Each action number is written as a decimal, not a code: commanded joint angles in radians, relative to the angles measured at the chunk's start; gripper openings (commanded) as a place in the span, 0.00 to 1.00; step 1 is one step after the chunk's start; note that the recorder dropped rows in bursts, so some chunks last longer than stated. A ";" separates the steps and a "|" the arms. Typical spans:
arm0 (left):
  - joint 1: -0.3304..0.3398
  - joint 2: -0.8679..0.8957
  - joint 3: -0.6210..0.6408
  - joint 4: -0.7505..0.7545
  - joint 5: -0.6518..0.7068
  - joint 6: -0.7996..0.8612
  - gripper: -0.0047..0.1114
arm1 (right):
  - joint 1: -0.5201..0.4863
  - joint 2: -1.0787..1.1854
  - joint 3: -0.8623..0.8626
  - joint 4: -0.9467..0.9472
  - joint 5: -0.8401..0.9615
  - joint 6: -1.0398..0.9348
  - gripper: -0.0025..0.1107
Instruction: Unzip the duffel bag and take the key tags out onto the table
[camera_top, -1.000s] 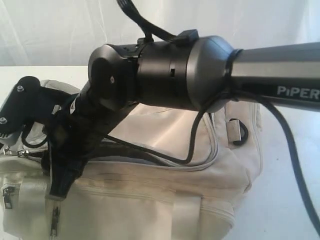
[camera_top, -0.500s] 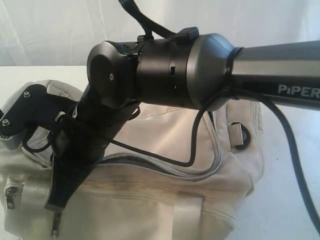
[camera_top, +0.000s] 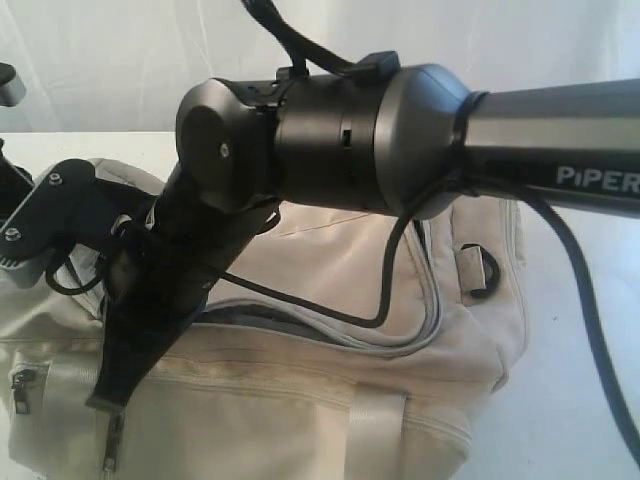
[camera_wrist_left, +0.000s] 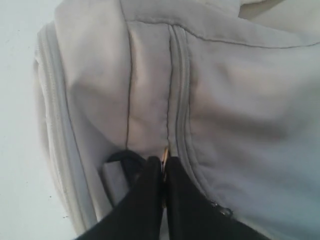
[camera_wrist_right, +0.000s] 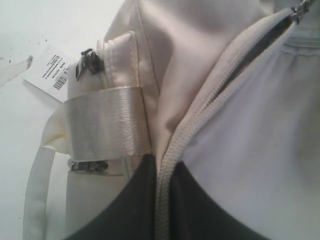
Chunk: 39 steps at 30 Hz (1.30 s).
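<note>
The cream duffel bag (camera_top: 330, 400) lies on the white table (camera_top: 580, 420), its top zipper partly open along the grey slit (camera_top: 260, 322). My right gripper (camera_wrist_right: 162, 162) is shut on the zipper tape at the edge of that opening, with grey lining (camera_wrist_right: 250, 125) beside it; in the exterior view its black fingers (camera_top: 110, 385) point down at the bag's near left. My left gripper (camera_wrist_left: 164, 161) is shut on a small brass-coloured zipper pull at the bag's end seam (camera_wrist_left: 172, 100). Its black mount (camera_top: 50, 215) shows at the far left. The key tags are hidden.
My right arm (camera_top: 400, 140) and its cable (camera_top: 400, 270) cross over the bag and hide much of it. A pale webbing strap (camera_wrist_right: 105, 122) and a paper label (camera_wrist_right: 50, 72) lie by the bag's side. A black D-ring (camera_top: 478, 270) sits at the bag's right end.
My right gripper has closed on the zipper edge. The left mount has moved into view at the far left, and the bag's left end has been drawn up a little.
</note>
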 joint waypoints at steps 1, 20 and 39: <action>0.006 0.060 -0.098 0.037 -0.088 0.013 0.04 | 0.010 -0.008 0.006 0.004 0.113 0.001 0.02; 0.006 0.211 -0.339 0.045 -0.087 0.080 0.04 | 0.039 -0.008 0.006 -0.001 0.102 0.024 0.02; 0.006 0.218 -0.339 0.000 -0.375 0.102 0.04 | 0.039 -0.008 0.006 -0.001 0.106 0.029 0.02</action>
